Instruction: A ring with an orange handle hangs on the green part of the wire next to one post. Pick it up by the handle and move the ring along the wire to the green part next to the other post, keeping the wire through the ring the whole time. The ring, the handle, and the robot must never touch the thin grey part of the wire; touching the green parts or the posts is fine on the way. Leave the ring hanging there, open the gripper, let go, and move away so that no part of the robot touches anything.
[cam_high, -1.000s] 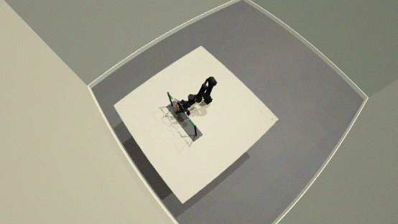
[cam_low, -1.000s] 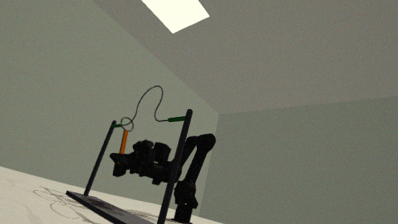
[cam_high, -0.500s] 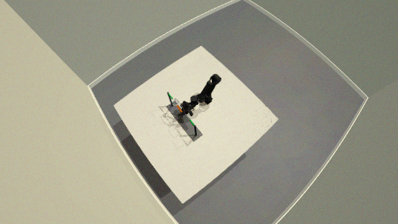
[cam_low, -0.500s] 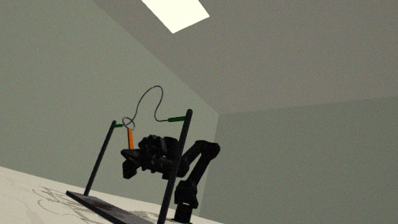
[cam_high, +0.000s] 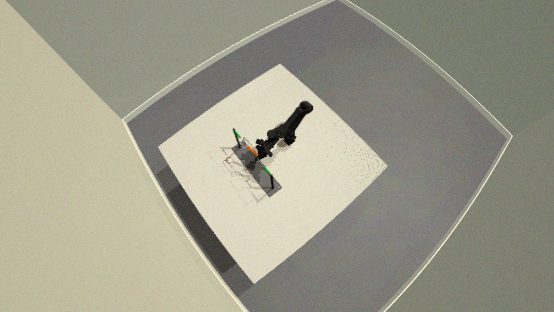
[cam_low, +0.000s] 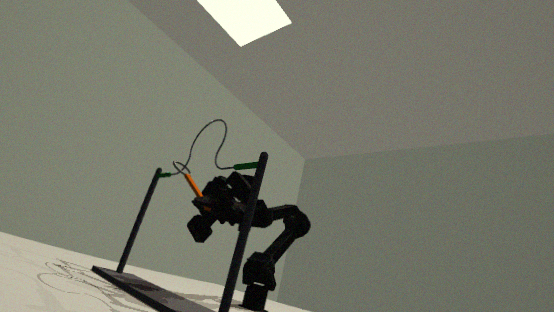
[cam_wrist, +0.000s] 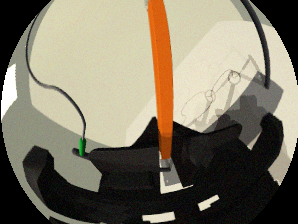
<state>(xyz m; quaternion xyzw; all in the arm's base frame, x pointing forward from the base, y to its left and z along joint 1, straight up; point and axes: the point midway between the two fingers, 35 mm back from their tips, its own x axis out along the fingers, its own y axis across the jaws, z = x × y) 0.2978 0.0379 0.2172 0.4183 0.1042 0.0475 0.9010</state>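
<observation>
The orange handle (cam_high: 253, 150) (cam_low: 194, 184) (cam_wrist: 162, 65) leans, its lower end in my gripper (cam_low: 202, 201) (cam_wrist: 157, 119), which is shut on it. The ring (cam_low: 174, 164) is tilted and seen nearly edge-on in the exterior view, around the grey wire (cam_low: 219, 120) (cam_wrist: 60, 89) just inward of the far green part (cam_low: 165, 175) (cam_high: 237, 134). Whether ring and wire touch cannot be told. The other green part (cam_low: 246, 165) (cam_high: 267, 170) is by the near post (cam_low: 245, 225) (cam_high: 272, 181). The ring is out of the wrist view.
The far post (cam_low: 139, 220) and the near post stand on a dark base plate (cam_low: 150, 290) (cam_high: 276, 190). The wire rises in a tall hump between the two green parts, then dips beside the near one. The arm reaches in from one side, below the wire in the exterior view.
</observation>
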